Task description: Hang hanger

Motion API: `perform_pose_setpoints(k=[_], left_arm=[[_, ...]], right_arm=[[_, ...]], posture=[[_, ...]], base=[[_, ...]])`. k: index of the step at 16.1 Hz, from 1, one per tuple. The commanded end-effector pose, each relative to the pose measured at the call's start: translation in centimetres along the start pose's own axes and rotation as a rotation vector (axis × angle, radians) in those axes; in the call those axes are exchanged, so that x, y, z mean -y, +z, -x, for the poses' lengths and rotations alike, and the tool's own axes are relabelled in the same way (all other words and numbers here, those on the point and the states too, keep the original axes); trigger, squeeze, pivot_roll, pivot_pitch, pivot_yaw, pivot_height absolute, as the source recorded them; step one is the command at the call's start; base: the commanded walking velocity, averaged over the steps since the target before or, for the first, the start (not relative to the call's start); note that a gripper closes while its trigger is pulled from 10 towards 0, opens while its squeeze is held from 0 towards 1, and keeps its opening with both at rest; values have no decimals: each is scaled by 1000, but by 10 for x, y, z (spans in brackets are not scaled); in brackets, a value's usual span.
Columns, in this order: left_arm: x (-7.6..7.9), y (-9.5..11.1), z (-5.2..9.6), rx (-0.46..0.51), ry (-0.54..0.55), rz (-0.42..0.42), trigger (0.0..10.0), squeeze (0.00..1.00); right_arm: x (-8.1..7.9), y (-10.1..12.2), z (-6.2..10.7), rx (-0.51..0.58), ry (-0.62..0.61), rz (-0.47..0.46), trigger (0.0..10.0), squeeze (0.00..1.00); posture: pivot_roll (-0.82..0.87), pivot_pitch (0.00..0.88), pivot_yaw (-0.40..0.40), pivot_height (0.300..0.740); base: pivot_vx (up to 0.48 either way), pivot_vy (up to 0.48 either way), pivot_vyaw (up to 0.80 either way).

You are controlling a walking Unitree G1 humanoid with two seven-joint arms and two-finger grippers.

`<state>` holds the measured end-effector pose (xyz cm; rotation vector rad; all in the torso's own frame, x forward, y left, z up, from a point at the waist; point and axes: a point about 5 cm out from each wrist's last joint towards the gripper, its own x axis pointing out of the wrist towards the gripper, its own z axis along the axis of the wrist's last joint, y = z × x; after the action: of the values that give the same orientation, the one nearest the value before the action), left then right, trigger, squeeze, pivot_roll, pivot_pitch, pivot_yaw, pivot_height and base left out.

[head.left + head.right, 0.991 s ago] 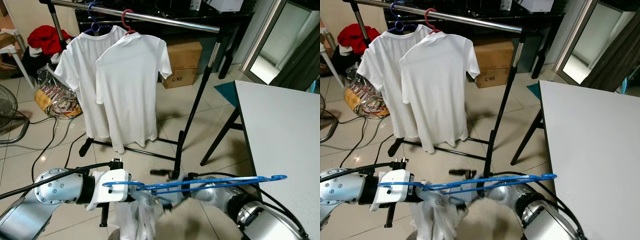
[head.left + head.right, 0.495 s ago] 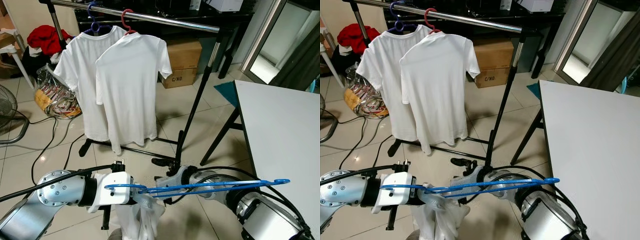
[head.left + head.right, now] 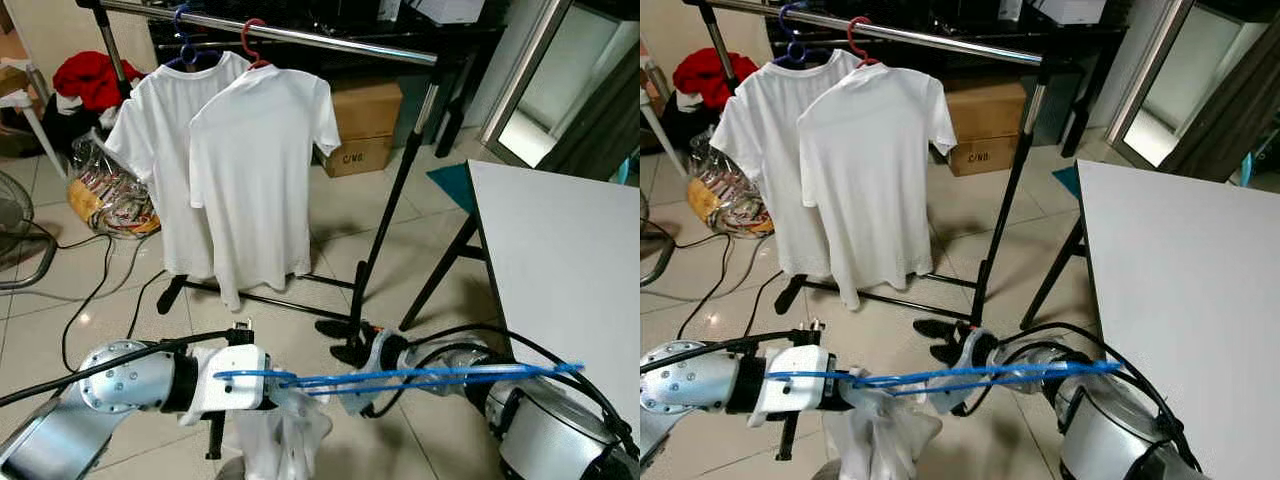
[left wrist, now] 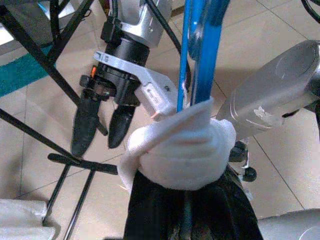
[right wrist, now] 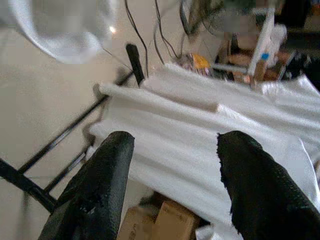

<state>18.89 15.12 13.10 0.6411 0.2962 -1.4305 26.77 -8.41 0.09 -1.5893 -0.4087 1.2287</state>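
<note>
Tiled floor (image 3: 120, 300), left gripper (image 4: 187, 210) clamping blue hanger (image 3: 400, 377), right gripper (image 3: 345, 340) wide, beside it

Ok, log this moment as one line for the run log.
left gripper: shut on blue hanger with white shirt | right gripper: open, empty | rail: two shirts hung

cardboard box (image 3: 365, 125) | black print on its front | reads "C/NO"
</note>
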Motion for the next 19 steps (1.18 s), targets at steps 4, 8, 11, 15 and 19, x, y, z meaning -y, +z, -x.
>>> perform_pose_setpoints(k=[4, 8, 11, 15, 19], left_arm=[[0, -2, -3, -9, 4, -21, 10000, 0], [3, -3, -8, -5, 2, -20, 10000, 0], [2, -3, -8, -4, 5, -29, 10000, 0], [1, -2, -7, -7, 6, -35, 10000, 0], [0, -1, -7, -4, 5, -40, 10000, 0]], right_arm=[[-21, -2, 17, 58, 74, 55, 10000, 0], [-40, 3, 22, 81, 131, 167, 10000, 0], [-47, 15, 19, 152, 155, 210, 10000, 0], [-53, 24, 17, 190, 184, 207, 10000, 0], [-56, 25, 13, 148, 241, 197, 10000, 0]], posture=[[189, 0, -67, 740], [183, 0, -67, 740], [182, 0, -64, 740], [183, 0, -61, 740], [183, 0, -61, 740]], base=[[0, 0, 0], [0, 0, 0], [0, 0, 0], [0, 0, 0], [0, 0, 0]])
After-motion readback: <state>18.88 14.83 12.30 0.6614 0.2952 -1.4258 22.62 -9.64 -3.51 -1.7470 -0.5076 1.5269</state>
